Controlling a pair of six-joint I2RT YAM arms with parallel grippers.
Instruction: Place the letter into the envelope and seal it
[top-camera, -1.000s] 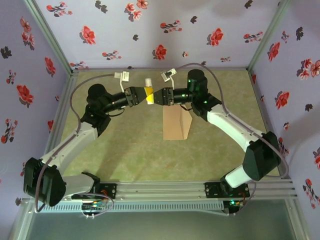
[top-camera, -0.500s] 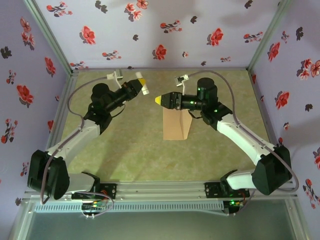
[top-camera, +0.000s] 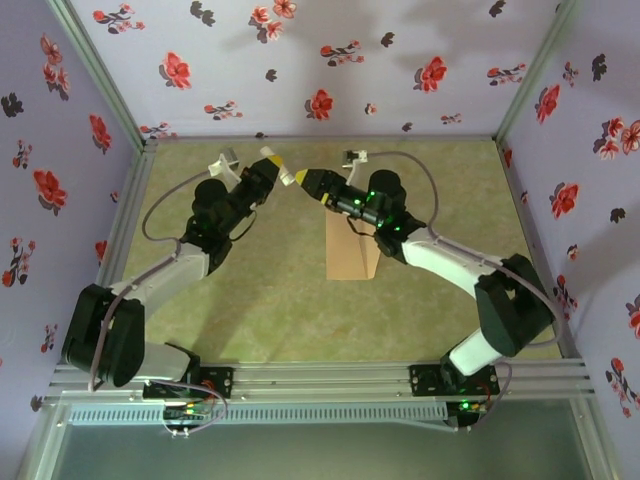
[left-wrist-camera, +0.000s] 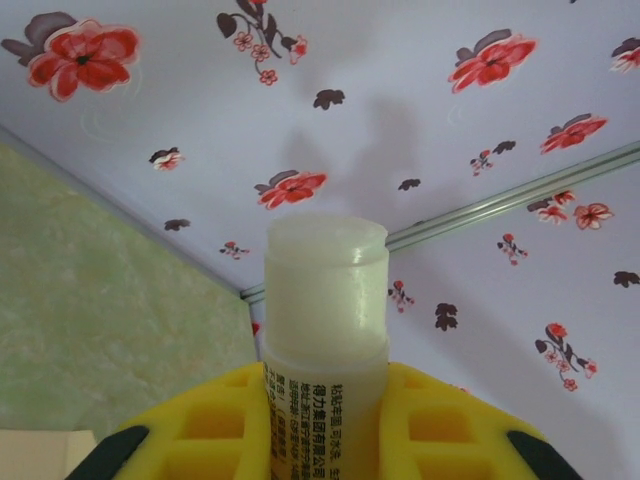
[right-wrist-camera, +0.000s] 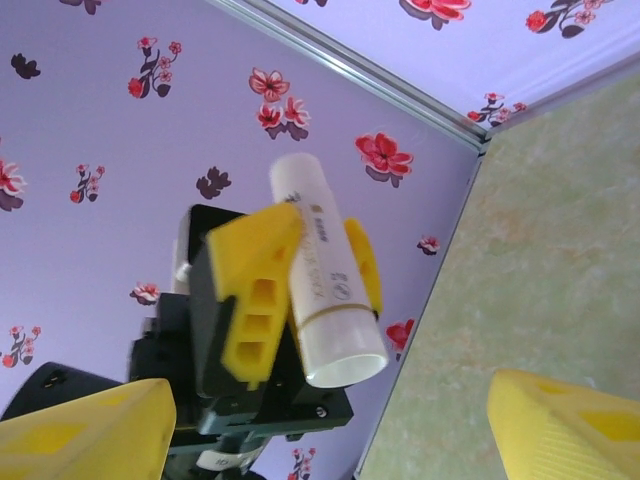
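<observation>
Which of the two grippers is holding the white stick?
The left gripper, shut on the white stick; the right gripper faces it with jaws open and empty.

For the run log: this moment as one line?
left gripper: shut on glue stick | right gripper: open | envelope: on table

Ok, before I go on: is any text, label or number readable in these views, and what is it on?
White cylindrical plastic stick, clamped in the left arm's yellow fingers, left wrist view: lines of black Chinese print. One seems to read "得力集团有限公司"; the rest is too blurred.
Same stick, right wrist view: small grey print and a round mark, too small to read.
Tan paper envelope: no legible writing.
</observation>
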